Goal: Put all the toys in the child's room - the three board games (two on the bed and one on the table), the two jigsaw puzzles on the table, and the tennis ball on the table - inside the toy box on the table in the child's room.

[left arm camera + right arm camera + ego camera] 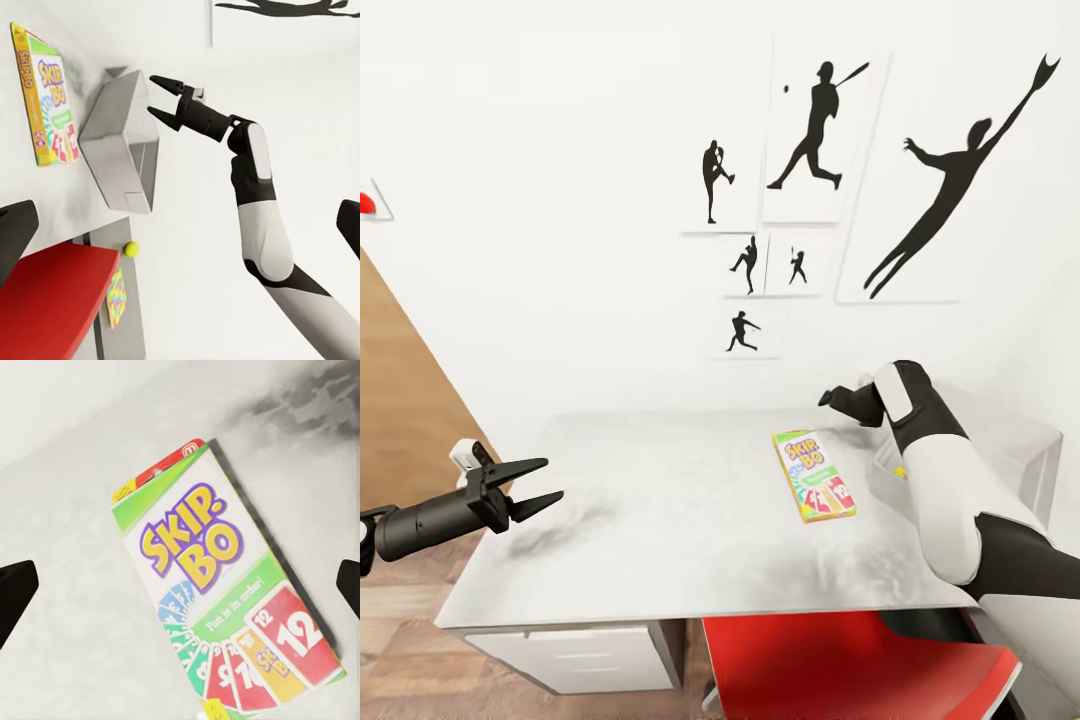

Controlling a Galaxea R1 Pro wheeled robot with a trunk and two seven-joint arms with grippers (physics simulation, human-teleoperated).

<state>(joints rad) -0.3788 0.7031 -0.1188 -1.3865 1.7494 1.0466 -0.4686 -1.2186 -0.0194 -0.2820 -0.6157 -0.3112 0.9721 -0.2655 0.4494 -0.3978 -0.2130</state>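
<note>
The toy box (124,142) on the counter (690,520) holds nothing; SKIP BO game (814,474) lies beside it. Both claws, left (540,485) and right (159,96), gape wide.

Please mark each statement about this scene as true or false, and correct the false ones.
1. The printed cardboard SKIP BO game box lies flat on the pale grey mottled table. True.
2. The left gripper is holding the SKIP BO box. False: its jaws are open and empty, apart from the box.
3. The pale grey semi-clear toy box already contains the SKIP BO box. False: the box lies beside it on the table.
4. The small yellow-green tennis ball rests on the table, outside the toy box. True.
5. The right gripper is open. True.
</note>
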